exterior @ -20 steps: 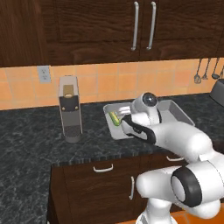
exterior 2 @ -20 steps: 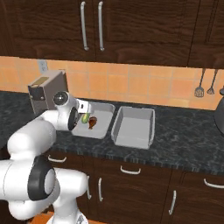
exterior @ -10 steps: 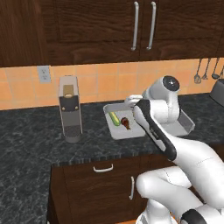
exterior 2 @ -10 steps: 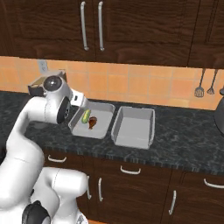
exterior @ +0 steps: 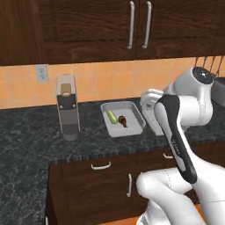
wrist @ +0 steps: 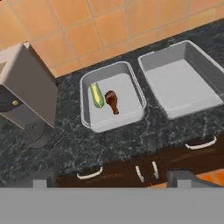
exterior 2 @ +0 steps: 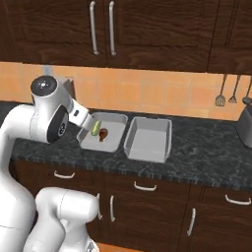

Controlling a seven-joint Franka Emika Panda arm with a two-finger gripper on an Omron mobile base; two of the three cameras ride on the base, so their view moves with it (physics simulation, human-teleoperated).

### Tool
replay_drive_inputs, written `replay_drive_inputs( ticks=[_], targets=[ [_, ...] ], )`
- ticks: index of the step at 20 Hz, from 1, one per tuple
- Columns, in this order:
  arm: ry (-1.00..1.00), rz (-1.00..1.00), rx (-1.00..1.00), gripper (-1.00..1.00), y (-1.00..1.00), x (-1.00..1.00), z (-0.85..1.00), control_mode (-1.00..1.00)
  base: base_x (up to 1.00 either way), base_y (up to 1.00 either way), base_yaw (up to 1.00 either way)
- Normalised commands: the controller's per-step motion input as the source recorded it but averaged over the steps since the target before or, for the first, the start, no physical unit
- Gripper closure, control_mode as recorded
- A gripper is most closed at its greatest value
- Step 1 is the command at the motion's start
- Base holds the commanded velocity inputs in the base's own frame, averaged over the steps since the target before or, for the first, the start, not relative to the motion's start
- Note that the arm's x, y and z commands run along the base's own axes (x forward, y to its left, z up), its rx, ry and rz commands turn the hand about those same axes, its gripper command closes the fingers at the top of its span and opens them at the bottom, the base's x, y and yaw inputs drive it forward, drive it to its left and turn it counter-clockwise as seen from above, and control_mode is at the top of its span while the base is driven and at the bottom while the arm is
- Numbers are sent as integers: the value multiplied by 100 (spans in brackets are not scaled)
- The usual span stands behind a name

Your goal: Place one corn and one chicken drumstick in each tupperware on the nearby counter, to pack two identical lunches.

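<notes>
**Arm pulled back from left tray; first lunch packed**

Since the earlier frame the arm is lifted up and back off the left tupperware (wrist: 111,96). Jaws (wrist: 111,178) are spread wide, nothing held. Corn (wrist: 96,95) and chicken drumstick (wrist: 112,101) are laid side by side in that tray, long axes roughly parallel, on the bench (wrist: 144,127). The right tupperware (wrist: 183,78) is seen with nothing in it. Both trays lie ahead of and well below the jaws.
</notes>
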Motion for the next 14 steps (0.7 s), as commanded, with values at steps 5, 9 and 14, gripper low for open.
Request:
replay_drive_inputs(
  ticks=[5, 9, 14],
  targets=[
    [0, 0, 0, -100, 0, 0, 0, 100, -98, -60, -20],
    [0, 0, 0, -100, 0, 0, 0, 100, 2, -67, 1],
    [0, 0, 0, -100, 0, 0, 0, 100, 39, -96, 6]
  ],
)
